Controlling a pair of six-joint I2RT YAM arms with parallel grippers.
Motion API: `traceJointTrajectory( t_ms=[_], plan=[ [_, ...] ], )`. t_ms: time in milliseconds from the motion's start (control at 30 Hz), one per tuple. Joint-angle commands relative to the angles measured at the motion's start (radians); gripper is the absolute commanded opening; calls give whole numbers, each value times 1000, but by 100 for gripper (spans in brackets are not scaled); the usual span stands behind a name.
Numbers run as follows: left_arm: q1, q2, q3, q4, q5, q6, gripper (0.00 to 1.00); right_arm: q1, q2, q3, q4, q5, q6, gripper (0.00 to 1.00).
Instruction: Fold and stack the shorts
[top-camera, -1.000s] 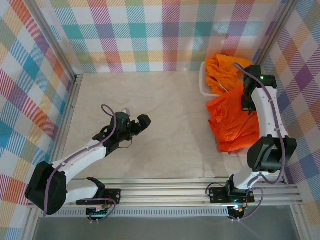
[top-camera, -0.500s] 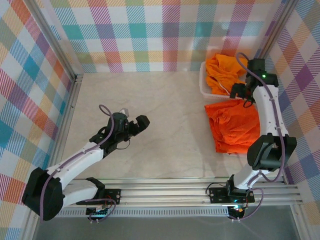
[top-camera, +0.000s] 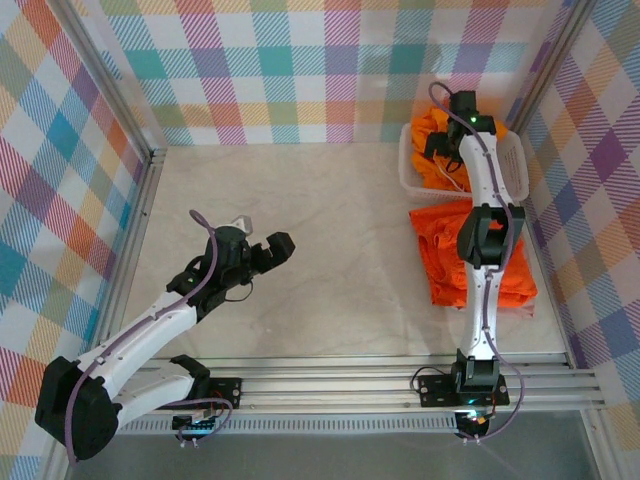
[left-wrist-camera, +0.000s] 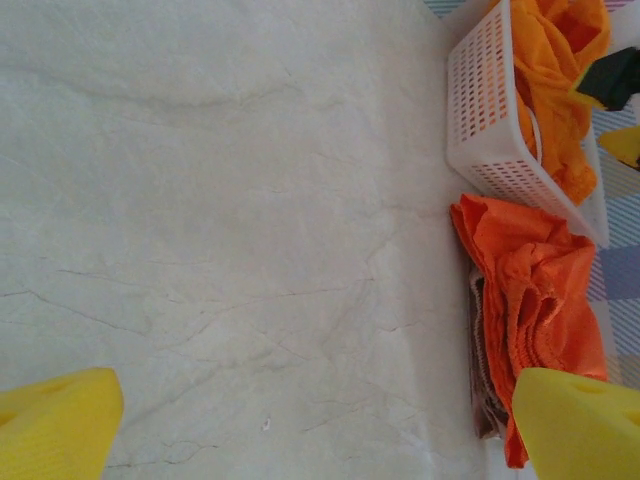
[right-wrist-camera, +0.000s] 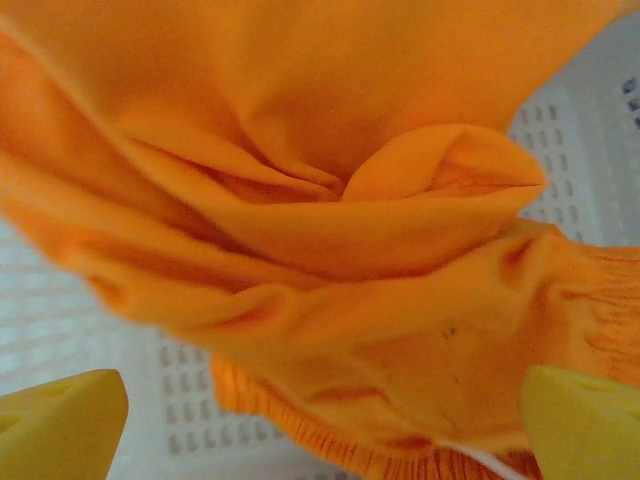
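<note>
A folded stack of orange shorts (top-camera: 447, 252) lies on the table at the right, in front of the white basket (top-camera: 408, 165). In the left wrist view, a dusty pink pair (left-wrist-camera: 482, 345) peeks out under the orange stack (left-wrist-camera: 525, 300). More orange shorts (top-camera: 425, 130) are bunched in the basket. My right gripper (top-camera: 450, 148) hangs open over them; in its wrist view the crumpled orange cloth (right-wrist-camera: 330, 250) and a gathered waistband lie between and beyond the yellow fingertips (right-wrist-camera: 60, 425). My left gripper (top-camera: 270, 235) is open and empty over bare table at the left centre.
The basket's lattice wall (left-wrist-camera: 485, 110) stands against the back right corner. Checked walls and metal rails close the table on three sides. The marbled tabletop (left-wrist-camera: 230, 220) stretches between the left gripper and the stack.
My right gripper opened and let go of the orange shorts on the stack, then swung back over the basket. The left arm drifted slightly to the left.
</note>
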Motion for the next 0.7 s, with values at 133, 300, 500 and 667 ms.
traceJointTrajectory(
  t_ms=[133,300,500,667],
  plan=[
    [9,17,36,-43,-11,37,100,-18,112,63,108,42,-115,99],
    [9,39,45,-47,-19,33,100,-30,160,94,110,24,-118,69],
    [8,40,44,-46,-25,14,100,-29,75,77,140,-73,-47,22],
    [8,18,40,-50,-33,5,100,-26,-121,-47,237,-169,26,5]
  ],
)
